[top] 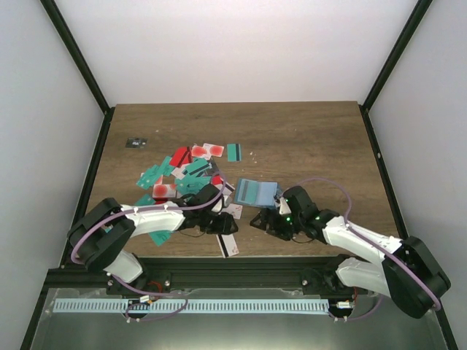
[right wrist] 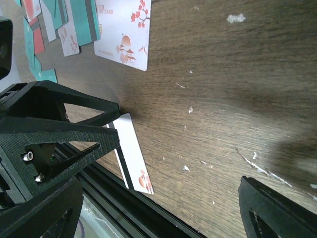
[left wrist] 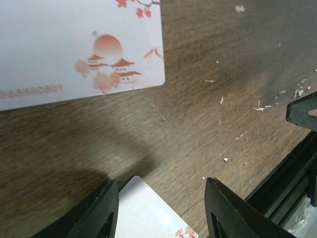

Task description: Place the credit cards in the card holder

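Brown wood grain across the counter (top: pixel 314 135). Found the left arm (top: pixel 157 219) and the right arm (top: pixel 357 240) reaching inward from the near edge. Found the credit cards (top: pixel 182 171) strewn in a loose heap left of centre, teal, red and white-pink. Found the card holder (top: pixel 255 192) lying flat just right of that heap, just beyond the right gripper (top: pixel 261 221). Recorded right jaws released wide over bare counter, grasping nothing. Recorded the left gripper (left wrist: pixel 161 182) low over a white striped card (right wrist: pixel 133 158) at the near edge: jaws parted astride its end, not clenched, with counter showing beside one finger. Found a second white card (left wrist: pixel 74 49), pagoda print, flat nearby. Noted pale specks (right wrist: pixel 236 18) on the wood.
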{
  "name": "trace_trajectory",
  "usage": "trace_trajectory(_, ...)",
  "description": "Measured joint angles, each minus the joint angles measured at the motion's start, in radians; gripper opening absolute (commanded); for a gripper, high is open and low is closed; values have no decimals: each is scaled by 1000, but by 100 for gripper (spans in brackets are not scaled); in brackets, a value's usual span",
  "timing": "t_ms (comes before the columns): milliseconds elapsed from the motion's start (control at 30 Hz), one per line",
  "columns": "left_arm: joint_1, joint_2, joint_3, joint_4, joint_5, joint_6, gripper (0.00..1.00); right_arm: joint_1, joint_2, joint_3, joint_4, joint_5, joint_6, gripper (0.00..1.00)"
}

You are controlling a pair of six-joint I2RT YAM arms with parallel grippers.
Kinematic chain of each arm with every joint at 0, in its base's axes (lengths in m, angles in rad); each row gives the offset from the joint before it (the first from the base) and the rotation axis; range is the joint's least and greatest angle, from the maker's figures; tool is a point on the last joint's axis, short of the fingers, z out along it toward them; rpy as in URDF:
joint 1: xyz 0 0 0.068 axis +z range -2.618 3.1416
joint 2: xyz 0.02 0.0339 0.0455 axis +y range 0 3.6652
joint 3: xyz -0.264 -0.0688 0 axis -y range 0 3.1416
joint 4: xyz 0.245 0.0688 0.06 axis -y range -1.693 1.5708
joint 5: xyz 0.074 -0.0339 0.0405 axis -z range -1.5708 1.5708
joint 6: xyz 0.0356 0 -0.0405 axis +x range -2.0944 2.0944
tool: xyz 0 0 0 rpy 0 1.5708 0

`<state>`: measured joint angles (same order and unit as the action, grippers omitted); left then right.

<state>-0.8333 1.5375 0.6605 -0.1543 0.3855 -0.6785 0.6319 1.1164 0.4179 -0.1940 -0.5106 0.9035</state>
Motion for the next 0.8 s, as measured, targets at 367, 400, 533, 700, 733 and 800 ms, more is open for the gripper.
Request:
trace_trajectory(367,-32,-3,5,-21,-6,-1,50,0,-43,-36,-13,-15,8,88)
trace_trajectory(400,-34,-3,6,-25,-7,-1,49,0,-44,-37,-14,-17,8,87)
trace_trajectory(533,-45,-3,10,-39,-6,-2,49,1,-45,-41,-16,-22,7,87)
trace_trajectory(700,-63,-3,13,-49,-6,-4,49,1,-38,-41,-14,-35,6,88)
trace_trajectory(733,-65,-3,14,-52,-7,-5,50,1,-33,-41,-14,-37,5,87)
trace_trajectory(800,-70,-7,20,-70,-19,-10,53,1,-18,-41,-11,-42,-2,88)
